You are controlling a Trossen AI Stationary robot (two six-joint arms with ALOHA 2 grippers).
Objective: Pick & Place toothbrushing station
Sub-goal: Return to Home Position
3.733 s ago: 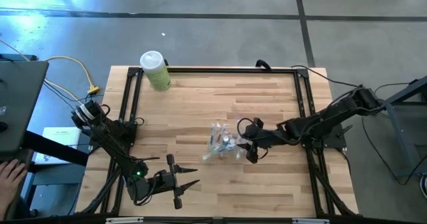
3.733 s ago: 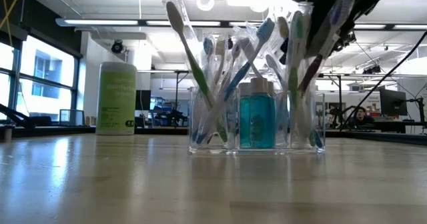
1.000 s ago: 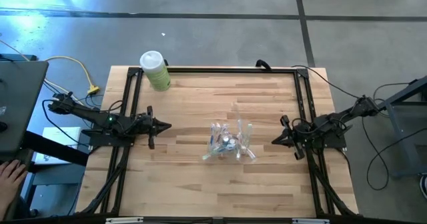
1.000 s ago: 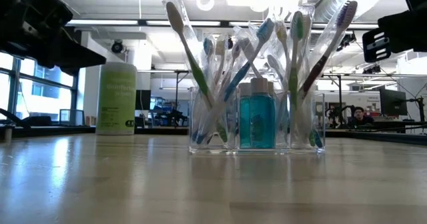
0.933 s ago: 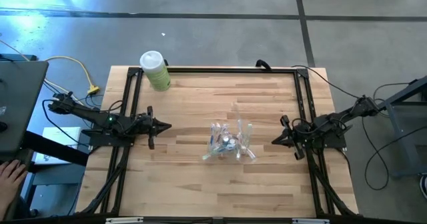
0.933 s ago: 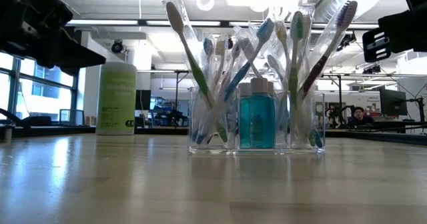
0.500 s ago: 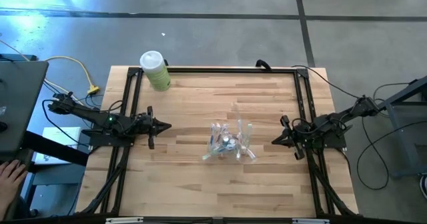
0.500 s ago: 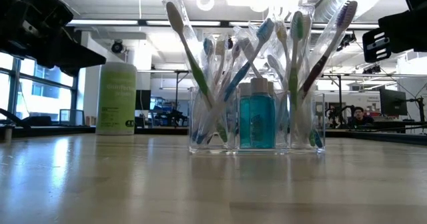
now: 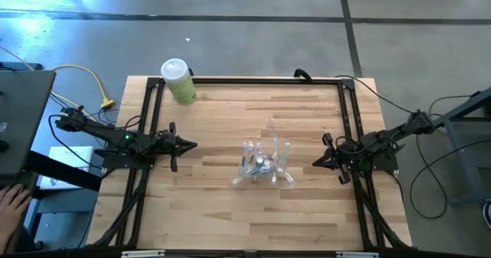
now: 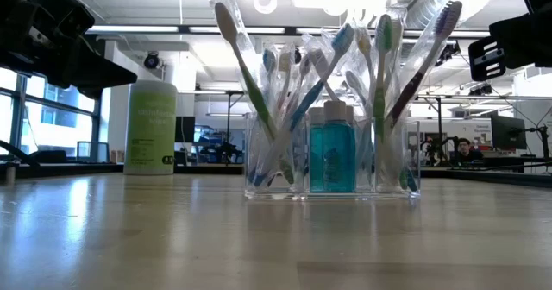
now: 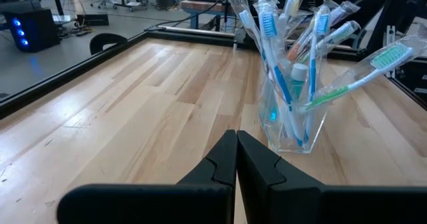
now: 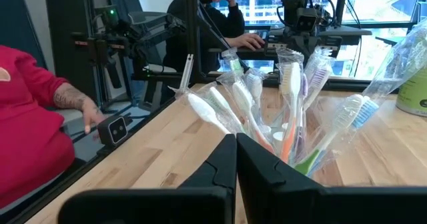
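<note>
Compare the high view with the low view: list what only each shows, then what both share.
Only the high view: a yellow cable. Only the low view: the teal bottle standing in the organizer's middle compartment, and a person far behind. Both: the left gripper and right gripper, the transparent organizer full of toothbrushes, and the green canister.
</note>
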